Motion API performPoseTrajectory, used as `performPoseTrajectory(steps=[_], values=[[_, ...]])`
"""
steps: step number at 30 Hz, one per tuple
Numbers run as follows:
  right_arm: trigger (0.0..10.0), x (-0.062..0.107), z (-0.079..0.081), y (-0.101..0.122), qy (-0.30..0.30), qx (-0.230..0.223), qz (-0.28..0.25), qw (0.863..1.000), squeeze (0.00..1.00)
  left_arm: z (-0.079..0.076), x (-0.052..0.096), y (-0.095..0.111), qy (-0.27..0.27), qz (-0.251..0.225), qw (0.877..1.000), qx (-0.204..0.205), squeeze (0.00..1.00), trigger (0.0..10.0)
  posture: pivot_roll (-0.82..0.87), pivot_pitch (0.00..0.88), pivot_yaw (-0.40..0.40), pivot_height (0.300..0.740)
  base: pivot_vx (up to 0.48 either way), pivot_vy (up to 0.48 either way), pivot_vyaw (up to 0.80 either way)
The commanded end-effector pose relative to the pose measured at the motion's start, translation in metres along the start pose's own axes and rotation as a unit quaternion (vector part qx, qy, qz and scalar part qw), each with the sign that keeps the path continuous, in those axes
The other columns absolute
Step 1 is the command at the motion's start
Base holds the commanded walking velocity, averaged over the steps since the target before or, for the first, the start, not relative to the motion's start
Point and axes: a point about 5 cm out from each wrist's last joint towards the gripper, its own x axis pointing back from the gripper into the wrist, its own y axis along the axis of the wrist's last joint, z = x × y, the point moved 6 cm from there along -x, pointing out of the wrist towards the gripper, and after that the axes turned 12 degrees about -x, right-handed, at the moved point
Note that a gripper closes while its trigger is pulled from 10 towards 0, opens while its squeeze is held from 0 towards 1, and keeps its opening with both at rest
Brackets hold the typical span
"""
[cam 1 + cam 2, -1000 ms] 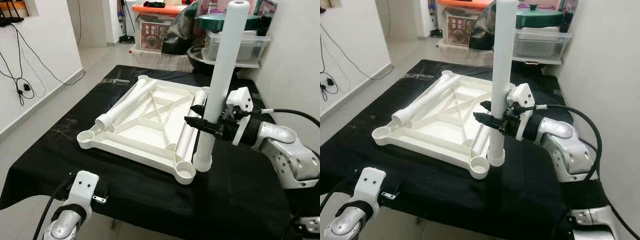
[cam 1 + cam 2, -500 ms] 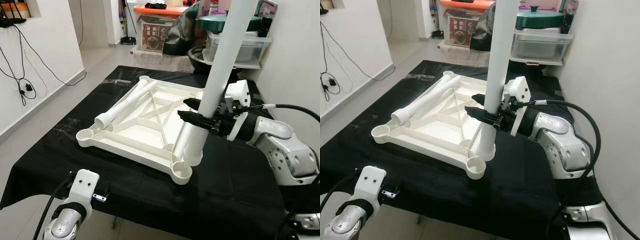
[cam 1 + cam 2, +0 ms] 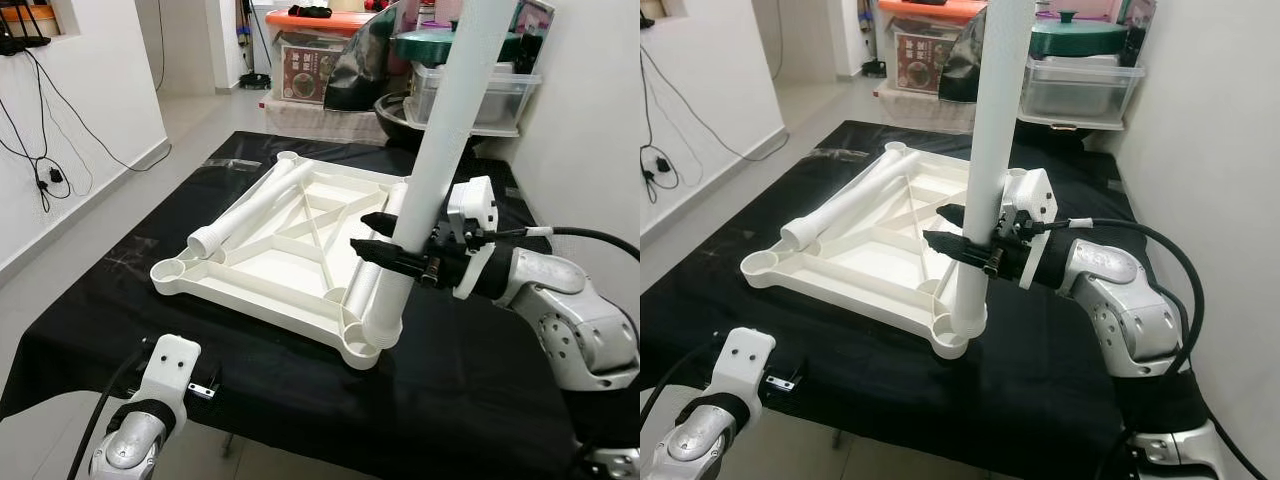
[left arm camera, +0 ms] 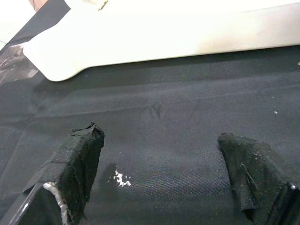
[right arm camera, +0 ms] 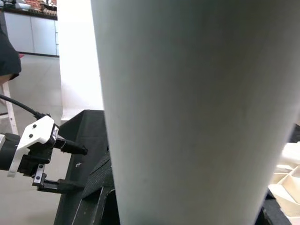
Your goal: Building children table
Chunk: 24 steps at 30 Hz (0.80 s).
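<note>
Black cloth covers the counter [image 3: 120,300], and on it lies the white tabletop [image 3: 290,265], upside down, ribs showing and a round socket at each corner. 2 spare legs rest on it: 1 along its left edge [image 3: 250,210], 1 along its right edge [image 3: 372,272].

The right hand [image 3: 385,235] is clamped on a third leg [image 3: 430,180], gripping it low on the shaft. 1 second ago that leg stood upright with its foot just outside the tabletop, beside the near right corner socket [image 3: 362,345]. Now its foot is still at the right side of that socket, apparently touching the rim, and the shaft leans, its top tipped away to the right. So the leg is not yet lined up with its target, nor seated; judging by the tilt, it needs straightening and a firm downward push.

The left hand [image 4: 159,173] hangs by the near edge of the counter, fingers wide apart and holding nothing, the tabletop's edge ahead of it.
</note>
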Motion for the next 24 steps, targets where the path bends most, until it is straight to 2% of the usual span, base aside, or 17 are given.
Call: performPoseTrajectory(steps=[1,7,12,24], values=[[10.0,-0.004,0.007,-0.002,0.012,-0.002,0.001,1.0,0.0,0.0,0.0,-0.005,-0.003,0.007,1.0,-0.01,0.0,10.0,0.07,0.0,-0.036,0.74,0.0,0.0,0.0],[10.0,-0.01,0.013,-0.011,0.021,-0.007,0.006,1.0,0.0,0.001,-0.002,-0.003,-0.002,0.004,1.0,-0.011,0.0,10.0,0.08,0.0,-0.037,0.74,0.0,0.0,0.0],[10.0,-0.022,0.021,-0.027,0.033,0.001,0.029,0.999,0.0,0.003,-0.002,-0.003,0.002,0.003,1.0,-0.014,0.0,10.0,0.1,0.0,-0.048,0.74,0.0,0.0,0.0],[10.0,-0.024,0.013,-0.039,0.019,0.015,0.059,0.998,0.0,0.002,-0.001,-0.005,0.003,0.005,1.0,-0.013,0.0,10.0,0.09,0.0,-0.059,0.74,0.0,0.0,0.0]])
